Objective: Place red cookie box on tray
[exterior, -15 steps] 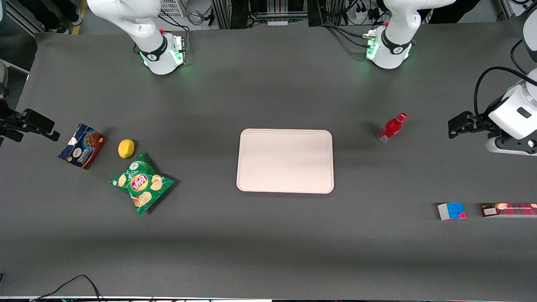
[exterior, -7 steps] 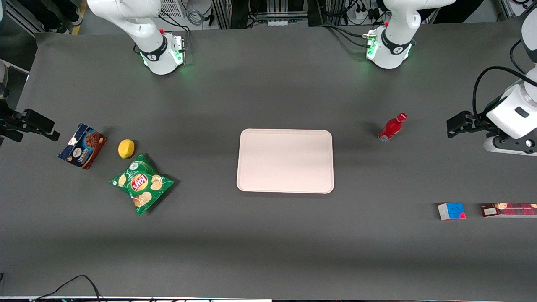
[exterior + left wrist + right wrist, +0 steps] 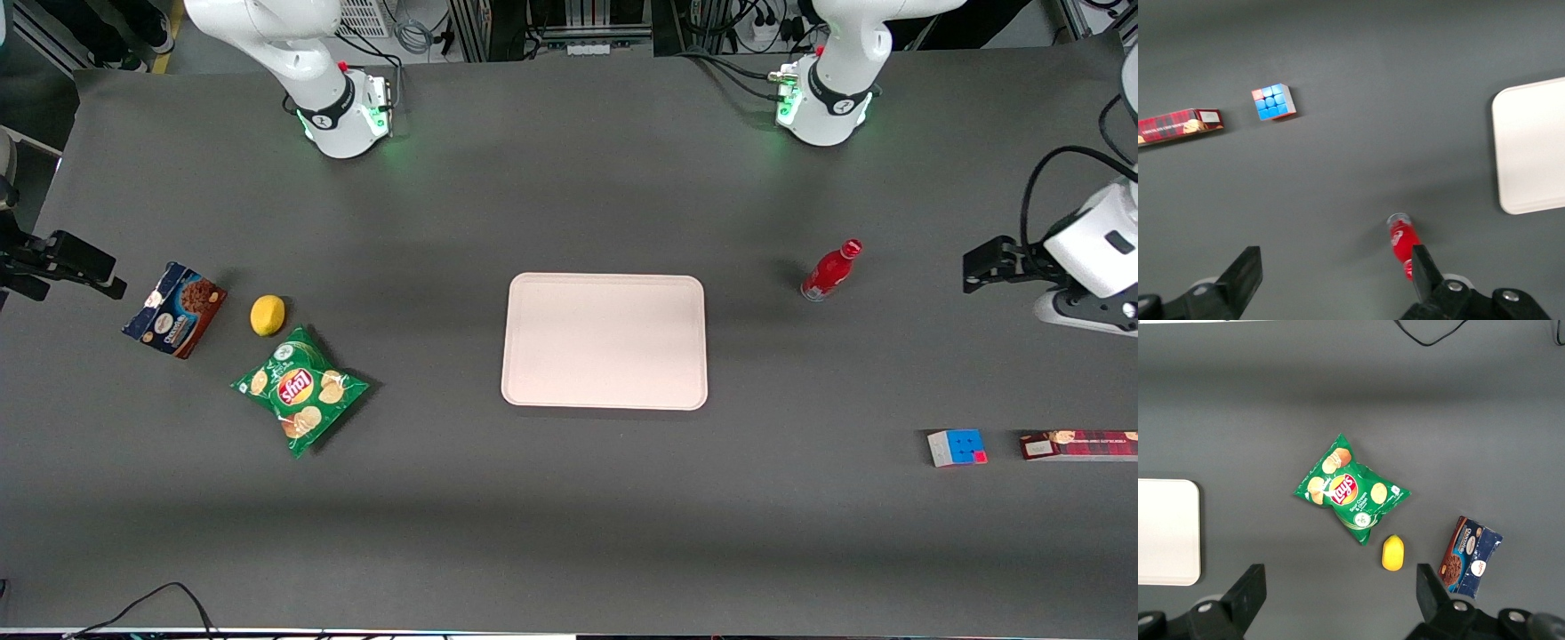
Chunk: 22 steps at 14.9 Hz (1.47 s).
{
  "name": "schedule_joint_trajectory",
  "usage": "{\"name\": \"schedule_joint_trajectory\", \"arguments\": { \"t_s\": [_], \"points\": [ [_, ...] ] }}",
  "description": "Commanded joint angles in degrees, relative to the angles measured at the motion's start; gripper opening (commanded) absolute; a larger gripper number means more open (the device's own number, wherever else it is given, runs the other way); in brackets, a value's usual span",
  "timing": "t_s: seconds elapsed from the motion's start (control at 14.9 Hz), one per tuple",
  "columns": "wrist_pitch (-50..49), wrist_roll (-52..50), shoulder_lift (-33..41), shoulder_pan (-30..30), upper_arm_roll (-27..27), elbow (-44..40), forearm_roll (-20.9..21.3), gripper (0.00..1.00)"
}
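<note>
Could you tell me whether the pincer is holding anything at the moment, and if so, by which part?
Nothing is held. The pincer hangs open above the table, farther from the front camera than the red cookie box.

My gripper (image 3: 976,267) hangs above the table toward the working arm's end, farther from the front camera than the red cookie box (image 3: 1079,444). From the front its fingers merge into one dark block, and my arm is cut off by the frame.

In my wrist view the fingers (image 3: 1246,272) stand wide apart, with their roots cropped. The red bottle (image 3: 1402,239) between them loses one end under a finger. The red cookie box (image 3: 1178,125) and the tray (image 3: 1531,147), well ahead of my fingertips, both run out of frame. The box's lettering is too small to read.
</note>
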<state>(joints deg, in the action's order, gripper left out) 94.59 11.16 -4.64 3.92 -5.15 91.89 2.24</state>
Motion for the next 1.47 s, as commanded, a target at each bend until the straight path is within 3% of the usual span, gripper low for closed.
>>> {"name": "schedule_joint_trajectory", "arguments": {
  "t_s": [0.0,0.4,0.8,1.14,1.41],
  "points": [
    [0.7,13.2,-3.0,0.4,3.6,-2.1,1.4,1.00],
    [4.3,50.6,-9.5,2.8,7.7,-6.2,4.9,1.00],
    [14.1,86.2,-14.2,6.7,8.6,-5.9,3.8,1.00],
    [20.4,109.6,-19.7,6.8,16.0,-6.1,-6.4,1.00],
    [21.1,112.7,-22.1,7.0,18.8,-6.1,-8.8,1.00]
  ]
}}
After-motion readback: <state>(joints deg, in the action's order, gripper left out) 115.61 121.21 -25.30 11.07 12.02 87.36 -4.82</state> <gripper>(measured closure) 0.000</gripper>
